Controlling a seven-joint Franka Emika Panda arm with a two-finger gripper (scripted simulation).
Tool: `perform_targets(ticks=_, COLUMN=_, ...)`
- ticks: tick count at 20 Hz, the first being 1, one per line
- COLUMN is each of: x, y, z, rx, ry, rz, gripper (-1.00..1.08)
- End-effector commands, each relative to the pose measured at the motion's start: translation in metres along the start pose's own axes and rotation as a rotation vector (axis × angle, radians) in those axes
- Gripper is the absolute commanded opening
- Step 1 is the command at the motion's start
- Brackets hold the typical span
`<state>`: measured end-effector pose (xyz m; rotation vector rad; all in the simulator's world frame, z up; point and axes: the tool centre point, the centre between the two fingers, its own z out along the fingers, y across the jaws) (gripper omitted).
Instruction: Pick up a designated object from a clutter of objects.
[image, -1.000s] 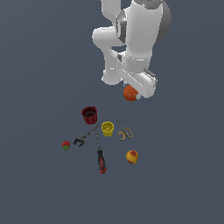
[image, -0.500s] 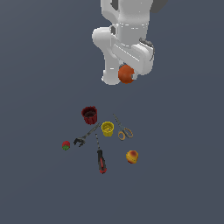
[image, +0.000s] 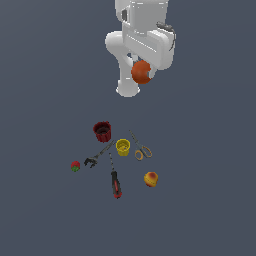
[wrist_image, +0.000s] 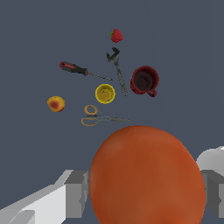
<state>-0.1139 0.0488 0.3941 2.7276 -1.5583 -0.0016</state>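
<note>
The plain orange-red ball, the designated object (image: 141, 72), hangs high above the floor under the white arm. My gripper (image: 142, 75) is shut on the ball. In the wrist view the ball (wrist_image: 146, 177) fills the foreground between the grey fingers (wrist_image: 77, 194). Far below lies the clutter of objects: a dark red cup (image: 102, 131), a yellow cup (image: 123, 146), scissors (image: 140, 148), a red-handled screwdriver (image: 115, 182), a grey wrench (image: 96, 157), a strawberry (image: 75, 166) and a yellow-and-red fruit (image: 151, 179).
The same clutter shows in the wrist view: dark red cup (wrist_image: 145, 81), yellow cup (wrist_image: 105, 93), scissors (wrist_image: 98, 117), screwdriver (wrist_image: 78, 70), wrench (wrist_image: 117, 71), strawberry (wrist_image: 116, 35), yellow-and-red fruit (wrist_image: 56, 104). Plain dark grey floor lies all around.
The arm has risen steadily with the ball held in my gripper, carrying it farther above the clutter. The items on the floor have not moved.
</note>
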Motion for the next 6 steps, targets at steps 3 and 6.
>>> perform_targets(ticks=3, x=0.001, y=0.0006, z=-0.0044, rx=0.001, ry=0.001, rz=0.0, gripper=-1.0)
perform_targets(ticks=6, x=0.001, y=-0.0004, z=-0.0029, rx=0.001, ry=0.001, rz=0.0, gripper=-1.0)
